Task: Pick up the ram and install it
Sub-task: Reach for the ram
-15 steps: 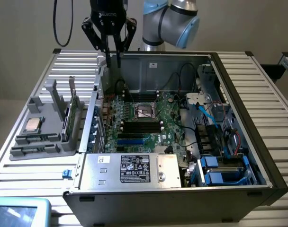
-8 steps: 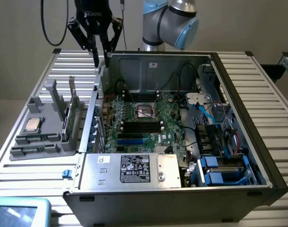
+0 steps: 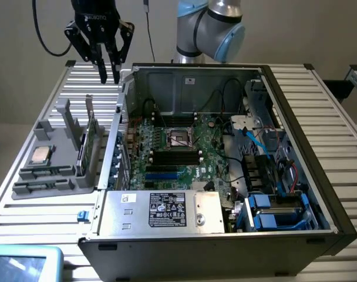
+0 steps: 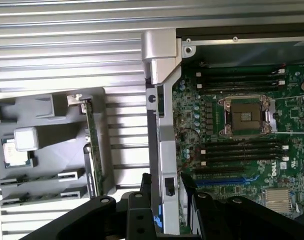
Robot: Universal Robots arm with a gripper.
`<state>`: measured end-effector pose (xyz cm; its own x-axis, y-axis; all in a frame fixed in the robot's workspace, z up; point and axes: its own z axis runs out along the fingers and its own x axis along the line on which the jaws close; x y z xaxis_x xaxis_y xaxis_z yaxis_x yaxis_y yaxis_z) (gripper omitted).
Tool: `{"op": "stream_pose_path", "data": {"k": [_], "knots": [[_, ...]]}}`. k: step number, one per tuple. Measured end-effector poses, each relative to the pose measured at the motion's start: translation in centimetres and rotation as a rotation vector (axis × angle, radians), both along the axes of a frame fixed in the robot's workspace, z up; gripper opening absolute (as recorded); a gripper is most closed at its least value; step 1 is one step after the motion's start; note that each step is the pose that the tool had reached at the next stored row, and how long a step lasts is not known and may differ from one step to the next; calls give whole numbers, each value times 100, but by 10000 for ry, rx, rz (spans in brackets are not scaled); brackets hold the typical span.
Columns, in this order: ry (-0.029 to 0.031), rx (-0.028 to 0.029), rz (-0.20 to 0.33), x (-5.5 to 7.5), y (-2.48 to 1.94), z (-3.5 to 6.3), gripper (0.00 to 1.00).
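Exterior view shows the claw (image 3: 108, 71) open and empty, high beside the computer case (image 3: 214, 254)

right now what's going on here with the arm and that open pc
A robot arm's gripper hangs open and empty above the table, between the grey tray and the open computer case. What looks like the ram sits on edge in a slot of the tray, near the silver processor. Nothing is touching the motherboard's black slots.
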<state>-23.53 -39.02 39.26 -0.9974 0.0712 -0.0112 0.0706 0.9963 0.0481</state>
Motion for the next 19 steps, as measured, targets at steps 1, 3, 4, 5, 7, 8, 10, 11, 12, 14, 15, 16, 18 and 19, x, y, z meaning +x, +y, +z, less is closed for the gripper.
{"op": "stream_pose_path", "data": {"k": [1, 3, 4, 5, 7, 8, 10, 11, 12, 14, 15, 16, 18, 19], "knots": [[5, 1, 0, -48, 0, 0, 35], [13, 1, 0, -135, 0, 0, 35], [18, 0, 0, -183, 0, 0, 35], [21, 0, -1, -228, 0, 0, 35], [26, 1, 1, -320, 0, 0, 35], [28, 1, 0, -363, 0, 0, 35], [31, 0, 0, -455, 0, 0, 35], [33, 0, 0, -500, 0, 0, 35], [33, 1, 0, -545, 0, 0, 35], [35, 1, 0, -638, 0, 0, 35], [36, 1, -1, -684, 0, 0, 35], [37, 0, -1, -726, 0, 0, 35], [37, 1, 1, -819, 0, -1, 35], [39, 0, 0, -864, 1, 0, 35]]}}
